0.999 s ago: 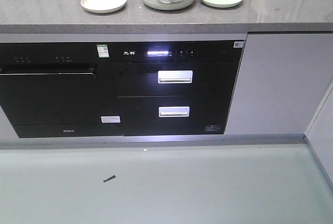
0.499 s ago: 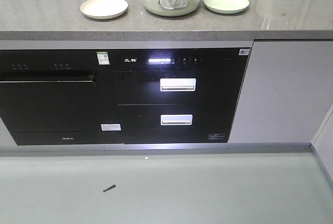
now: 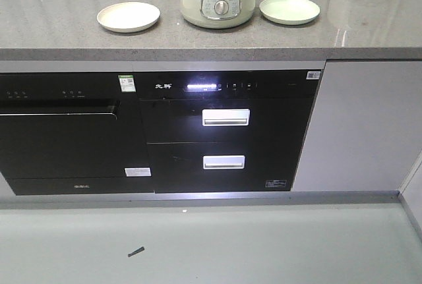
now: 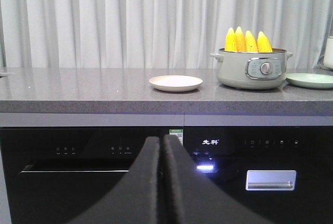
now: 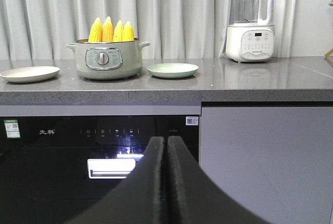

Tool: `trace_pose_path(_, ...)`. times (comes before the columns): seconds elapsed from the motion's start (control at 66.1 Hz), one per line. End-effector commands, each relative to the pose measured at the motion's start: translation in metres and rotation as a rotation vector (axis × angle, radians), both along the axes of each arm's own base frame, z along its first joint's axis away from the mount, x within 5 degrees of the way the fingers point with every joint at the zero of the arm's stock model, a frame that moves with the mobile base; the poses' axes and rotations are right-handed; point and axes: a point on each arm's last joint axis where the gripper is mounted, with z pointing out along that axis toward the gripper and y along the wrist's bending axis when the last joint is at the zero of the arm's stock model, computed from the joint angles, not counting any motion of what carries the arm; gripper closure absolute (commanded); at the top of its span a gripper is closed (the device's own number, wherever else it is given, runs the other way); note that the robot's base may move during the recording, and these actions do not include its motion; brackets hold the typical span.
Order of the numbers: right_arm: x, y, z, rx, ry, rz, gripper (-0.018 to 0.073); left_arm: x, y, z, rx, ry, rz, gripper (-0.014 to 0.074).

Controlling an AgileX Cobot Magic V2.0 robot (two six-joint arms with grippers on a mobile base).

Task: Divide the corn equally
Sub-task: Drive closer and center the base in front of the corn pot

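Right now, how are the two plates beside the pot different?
The cream plate sits left of the pot; the green plate sits right of it. The cream plate is off-white, the green plate pale mint. The green plate lies closer to the pot than the cream plate. Both are round, empty and flat on the grey counter.

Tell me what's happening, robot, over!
Left gripper shut, empty; right gripper shut, empty. Corn cobs upright in pot; cream plate, green plate bare. Nothing blocking.
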Motion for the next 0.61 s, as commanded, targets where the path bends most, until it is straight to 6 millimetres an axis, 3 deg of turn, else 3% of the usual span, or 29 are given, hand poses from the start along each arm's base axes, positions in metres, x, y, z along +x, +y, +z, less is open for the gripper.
trace_pose_path(0.0, -0.0003, 0.0002, 0.0040, -0.005, -0.071, 0.002, 0.0561, -0.0015, -0.0004, 0.0033, -0.015, -0.079, -0.008, 0.0603)
trace_pose_path(0.59, -0.0003, 0.0002, 0.0040, -0.005, -0.071, 0.002, 0.0561, -0.0015, -0.0004, 0.0033, -0.015, -0.079, -0.008, 0.0603)
